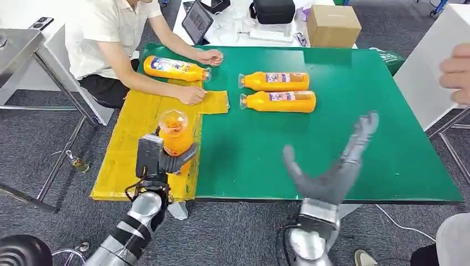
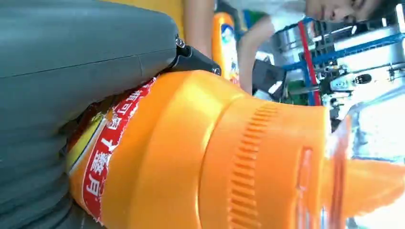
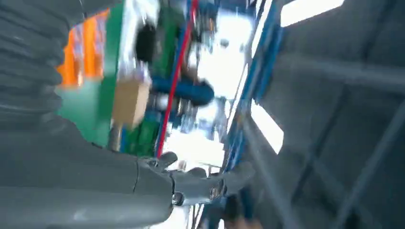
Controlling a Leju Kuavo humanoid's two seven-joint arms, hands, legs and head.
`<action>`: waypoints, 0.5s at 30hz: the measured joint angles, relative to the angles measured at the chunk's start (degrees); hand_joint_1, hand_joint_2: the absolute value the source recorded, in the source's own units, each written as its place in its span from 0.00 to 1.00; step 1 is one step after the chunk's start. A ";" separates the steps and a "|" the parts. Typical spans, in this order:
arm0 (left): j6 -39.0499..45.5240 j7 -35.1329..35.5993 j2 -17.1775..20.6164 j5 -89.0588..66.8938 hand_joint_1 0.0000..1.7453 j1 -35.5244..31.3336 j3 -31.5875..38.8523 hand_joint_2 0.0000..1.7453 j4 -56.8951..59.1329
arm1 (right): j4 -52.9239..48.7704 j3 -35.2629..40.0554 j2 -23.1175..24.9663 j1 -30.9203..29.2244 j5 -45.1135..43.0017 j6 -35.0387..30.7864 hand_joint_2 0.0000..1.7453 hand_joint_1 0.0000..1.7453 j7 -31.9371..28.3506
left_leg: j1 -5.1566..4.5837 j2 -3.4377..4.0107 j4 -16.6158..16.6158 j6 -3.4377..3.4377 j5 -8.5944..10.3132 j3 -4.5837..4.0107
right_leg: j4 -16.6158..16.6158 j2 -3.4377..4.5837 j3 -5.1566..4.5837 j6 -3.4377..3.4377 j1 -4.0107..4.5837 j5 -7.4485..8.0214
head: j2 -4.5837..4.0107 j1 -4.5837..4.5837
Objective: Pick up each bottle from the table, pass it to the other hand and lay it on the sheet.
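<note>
Over the near end of the yellow sheet (image 1: 119, 160), left hand (image 1: 161, 158) is gripping an orange bottle (image 1: 175, 134), holding it roughly upright with the clear cap end pointing up toward the head camera; left wrist view is showing the same bottle (image 2: 200, 157) close up, red-and-white label wrapped round it, grey thumb (image 2: 86, 57) pressing against its side. Right hand (image 1: 332, 166) is hovering over the near part of the green table (image 1: 354, 72), holding nothing, fingers (image 1: 363, 130) spread and reaching up and away from the robot, thumb sticking out to the left; right wrist view is blurry, fingers (image 3: 205, 183) showing extended. Two more orange bottles are lying on their sides on the green surface near the middle, one (image 1: 275, 81) just behind the other (image 1: 280, 101), caps pointing left. A fourth bottle (image 1: 174, 68) is lying on its side at the far end of the sheet, next to a seated person (image 1: 119, 39) whose hand (image 1: 191, 95) is resting on the sheet. A cardboard box (image 1: 332, 25) is sitting on a white table beyond the green one. Another person's hand (image 1: 457, 72) is showing at the right edge.
</note>
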 measured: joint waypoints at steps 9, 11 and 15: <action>-5.17 17.95 1.77 -34.65 1.00 -9.62 -3.21 1.00 16.66 | -3.91 -1.20 1.73 0.48 -3.93 0.04 1.00 0.00 0.00 | 0.02 0.00 -0.01 0.00 0.00 0.00 | 0.02 0.00 0.03 0.00 0.02 -0.01 | 0.00 0.02; -8.92 20.75 1.75 -38.23 1.00 -12.72 -3.39 1.00 21.21 | -3.29 -0.23 1.46 0.45 -5.24 0.07 1.00 0.00 -0.02 | 0.02 0.01 -0.02 -0.01 0.00 0.11 | 0.03 0.00 0.11 -0.01 0.02 -0.01 | 0.00 0.02; -15.92 27.11 1.66 -45.46 0.85 -17.42 -4.00 1.00 29.53 | -1.13 2.17 0.56 0.35 -8.07 0.07 1.00 0.00 -0.02 | 0.01 0.26 -0.03 -0.05 -0.03 0.27 | 0.04 0.14 0.15 -0.06 0.02 0.03 | 0.00 0.00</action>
